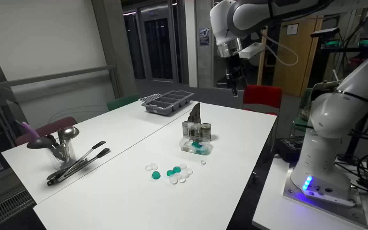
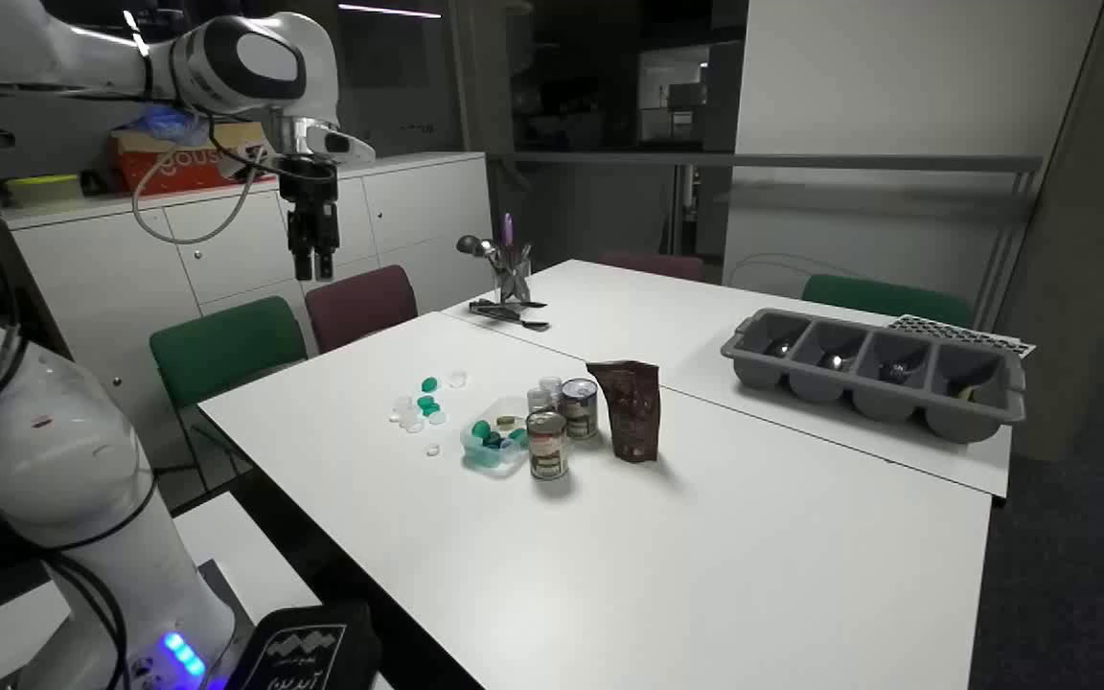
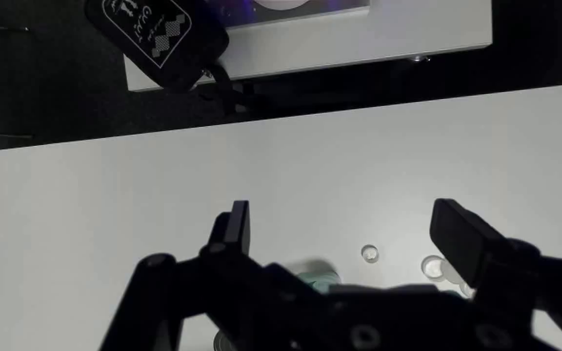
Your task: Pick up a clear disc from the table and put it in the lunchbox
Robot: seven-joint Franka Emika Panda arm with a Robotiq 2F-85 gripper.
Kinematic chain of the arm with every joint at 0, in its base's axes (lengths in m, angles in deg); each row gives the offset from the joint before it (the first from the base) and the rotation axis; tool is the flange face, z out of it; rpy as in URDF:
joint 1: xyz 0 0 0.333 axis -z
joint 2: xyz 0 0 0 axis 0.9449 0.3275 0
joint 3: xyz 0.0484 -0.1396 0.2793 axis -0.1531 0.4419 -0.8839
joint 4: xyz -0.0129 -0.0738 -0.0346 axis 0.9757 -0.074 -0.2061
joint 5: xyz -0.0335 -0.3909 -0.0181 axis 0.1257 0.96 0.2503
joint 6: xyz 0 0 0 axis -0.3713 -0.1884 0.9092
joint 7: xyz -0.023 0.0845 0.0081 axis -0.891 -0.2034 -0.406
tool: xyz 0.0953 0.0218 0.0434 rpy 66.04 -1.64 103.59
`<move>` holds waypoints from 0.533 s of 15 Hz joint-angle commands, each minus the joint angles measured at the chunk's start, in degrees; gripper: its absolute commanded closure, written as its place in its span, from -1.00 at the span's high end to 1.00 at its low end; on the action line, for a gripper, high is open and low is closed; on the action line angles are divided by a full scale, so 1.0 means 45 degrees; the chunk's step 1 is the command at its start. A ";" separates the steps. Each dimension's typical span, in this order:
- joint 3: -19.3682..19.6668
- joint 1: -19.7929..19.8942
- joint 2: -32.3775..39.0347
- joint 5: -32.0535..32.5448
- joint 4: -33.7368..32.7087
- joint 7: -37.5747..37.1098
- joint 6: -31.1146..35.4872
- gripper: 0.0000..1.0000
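Note:
A small clear disc [image 1: 203, 162] lies alone on the white table beside the lunchbox; it also shows in an exterior view [image 2: 432, 449] and the wrist view [image 3: 370, 253]. More clear discs [image 1: 173, 180] and several green discs [image 1: 156, 174] lie loosely grouped nearby. The lunchbox [image 1: 188, 149] is a clear plastic box with green and clear pieces inside; it also shows in an exterior view [image 2: 494, 464]. In the wrist view my gripper hides most of the lunchbox [image 3: 321, 282]. My gripper [image 3: 340, 214] is open and empty, high above the table [image 2: 313, 270].
Tin cans [image 2: 547, 446] and a brown pouch [image 2: 635, 412] stand close against the lunchbox. A grey divided tray [image 2: 878, 379] lies farther off. A utensil holder [image 1: 63, 153] and tongs [image 1: 80, 164] are on the table's far side from the robot.

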 commanded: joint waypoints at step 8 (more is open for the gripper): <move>-0.0023 -0.1103 0.3488 0.0810 -0.1894 0.3074 0.1043 1.00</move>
